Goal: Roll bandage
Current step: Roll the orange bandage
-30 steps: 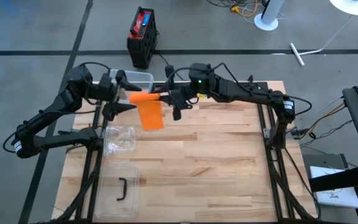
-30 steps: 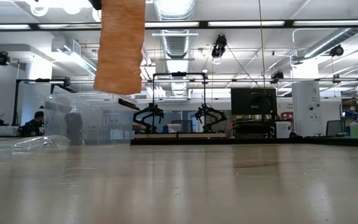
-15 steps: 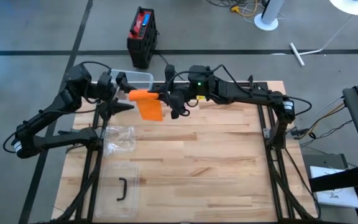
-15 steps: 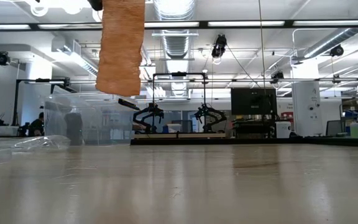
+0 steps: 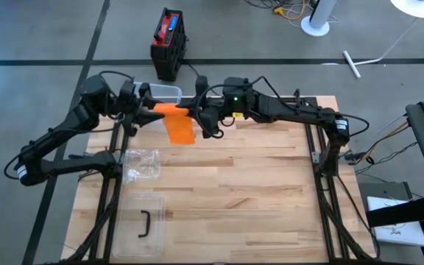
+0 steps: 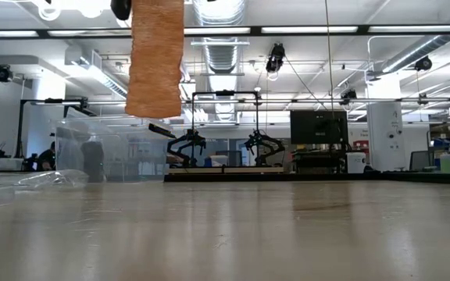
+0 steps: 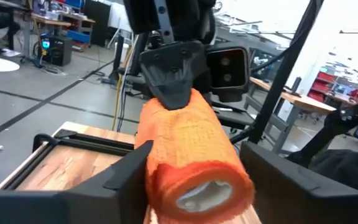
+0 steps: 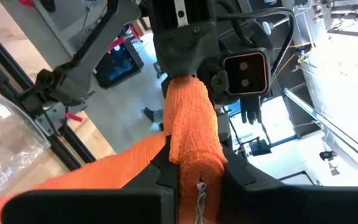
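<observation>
Bandage roll held mid-air between both arms, about 11 o'clock over the table.

Left gripper [image 5: 147,110] jaws flank the roll's end, grip unclear; bandage [image 5: 174,112] tail hangs free for winding; right gripper [image 5: 197,114] clenched on the other end.

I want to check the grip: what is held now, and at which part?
The orange bandage roll is held at its two ends: the right pincer grips one, and the left pincer brackets the other. Its loose tail hangs free.
</observation>
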Robot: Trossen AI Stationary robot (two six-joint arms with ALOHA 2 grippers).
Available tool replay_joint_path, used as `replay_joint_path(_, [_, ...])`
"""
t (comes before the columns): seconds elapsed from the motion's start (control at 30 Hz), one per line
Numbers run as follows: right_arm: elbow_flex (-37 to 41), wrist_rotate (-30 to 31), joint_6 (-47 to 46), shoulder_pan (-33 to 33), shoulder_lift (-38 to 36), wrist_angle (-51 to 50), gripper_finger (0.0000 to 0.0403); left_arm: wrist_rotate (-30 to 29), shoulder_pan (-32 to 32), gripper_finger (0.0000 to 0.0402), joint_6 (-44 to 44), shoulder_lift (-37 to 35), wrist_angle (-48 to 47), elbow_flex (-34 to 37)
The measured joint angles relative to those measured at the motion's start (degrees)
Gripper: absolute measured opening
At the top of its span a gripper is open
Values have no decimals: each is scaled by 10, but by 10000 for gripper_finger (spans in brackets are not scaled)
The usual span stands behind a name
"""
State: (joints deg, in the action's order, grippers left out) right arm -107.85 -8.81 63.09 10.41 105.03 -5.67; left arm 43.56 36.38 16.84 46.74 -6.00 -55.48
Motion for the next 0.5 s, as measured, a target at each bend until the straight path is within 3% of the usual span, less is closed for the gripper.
replay_joint_path(0.27, [3, 2, -22, 1, 0, -4, 75, 0, 0, 116, -13, 20, 14, 0])
replay_joint_path(0.37, [3, 3, -83, 1, 0, -6, 100, 2, 0, 79, -22, 21, 18, 0])
replay_joint_path(0.5, [3, 3, -201, -1, 0, -16, 162, 2, -1, 46, -44, 12, 18, 1])
